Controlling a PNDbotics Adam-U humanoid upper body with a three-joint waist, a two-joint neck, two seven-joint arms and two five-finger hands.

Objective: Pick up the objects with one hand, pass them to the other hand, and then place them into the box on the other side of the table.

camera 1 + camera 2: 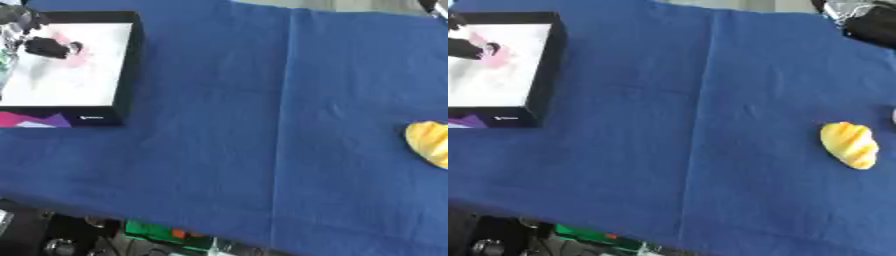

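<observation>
We found the yellow ridged object point(850, 145) lying on the blue cloth point(693, 125) at the table's right side, well apart from the black-walled box point(127, 75) at the far left. Our left hand point(17, 30) hung over that box and our right hand point(868, 20) showed at the upper right corner; we could not tell how either hand's fingers stood.
</observation>
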